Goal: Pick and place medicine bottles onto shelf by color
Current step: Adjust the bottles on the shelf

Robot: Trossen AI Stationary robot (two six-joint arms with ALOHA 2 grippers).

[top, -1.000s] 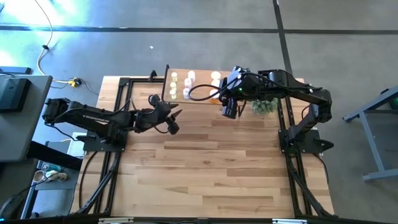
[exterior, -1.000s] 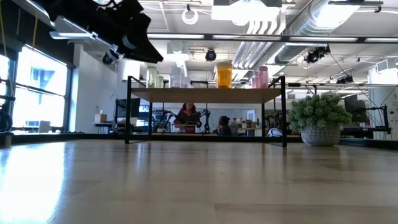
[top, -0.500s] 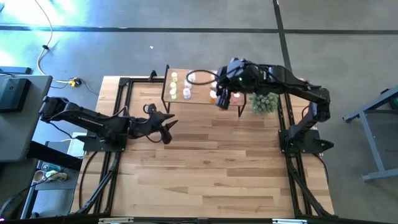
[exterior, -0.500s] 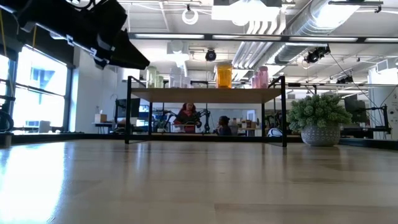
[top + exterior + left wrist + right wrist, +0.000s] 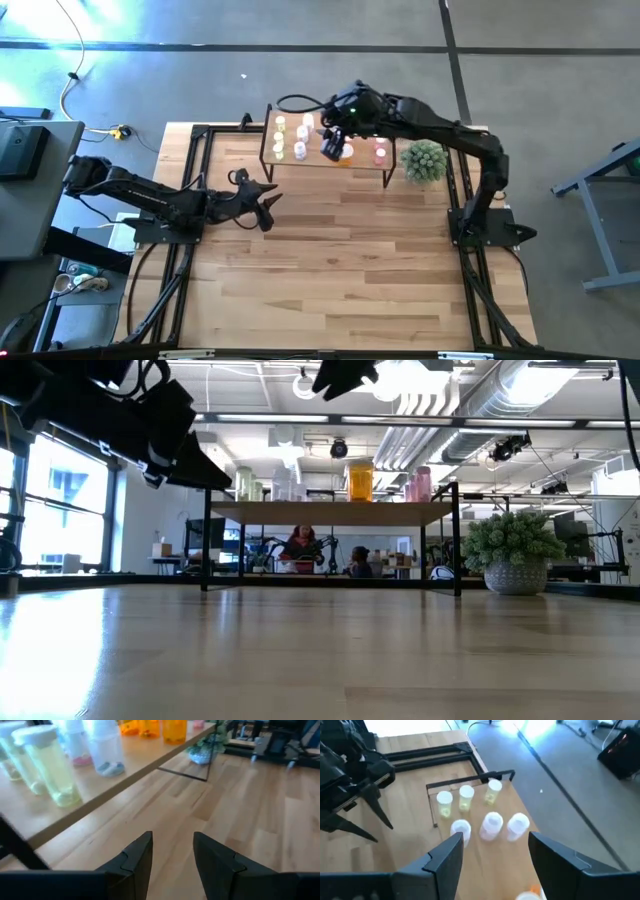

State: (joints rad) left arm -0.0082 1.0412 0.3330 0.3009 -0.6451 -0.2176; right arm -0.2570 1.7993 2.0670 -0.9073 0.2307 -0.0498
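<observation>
Item: medicine bottles (image 5: 300, 138) on shelf (image 5: 362, 167), far edge of the worktop (image 5: 340, 260).

Location: all bottles visible stand on the shelf top. Yellow-green bottles (image 5: 465, 798) sit at the left end, white or clear bottles (image 5: 491, 825) just right of them, orange bottles (image 5: 159, 728) and pink bottles (image 5: 380, 152) further right. None shows on the worktop.

Right claw (image 5: 492, 851): hovering over the shelf's middle, fingers spread apart, nothing between them.

Left claw (image 5: 172, 857): low over the worktop, near side of the shelf's left end, fingers slightly parted, empty.

Hazards:
- Bottles stand close together. A descent by the right claw could clip a cap and topple a neighbour.
- Bottles near the shelf edge could roll off if knocked.
- The arms work the same end of the shelf, so a left reach could meet the right arm.
- Potted plant (image 5: 423, 161) stands beside the shelf's right end, liable to be brushed.

Change from earlier frames: right claw has moved left along the shelf, from near the plant to the middle. Left claw has drawn back from the shelf.
</observation>
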